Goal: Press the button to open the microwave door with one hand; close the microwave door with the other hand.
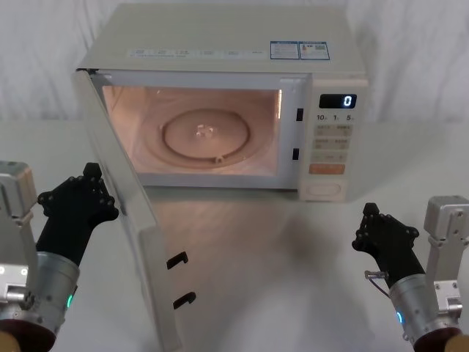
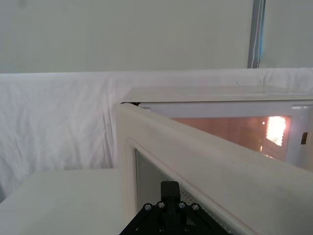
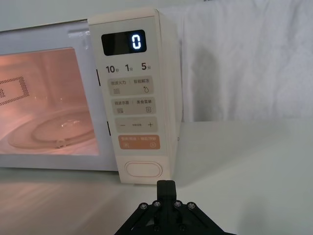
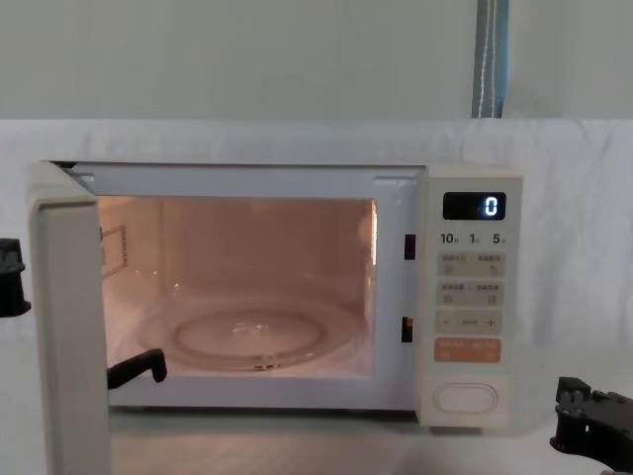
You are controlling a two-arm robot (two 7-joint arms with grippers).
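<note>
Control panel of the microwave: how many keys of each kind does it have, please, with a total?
Small beige labelled keys: 4
Wide beige key with minus and plus signs: 1
Orange rectangular key: 1
Wide cream pill-shaped button: 1
Total: 7
</note>
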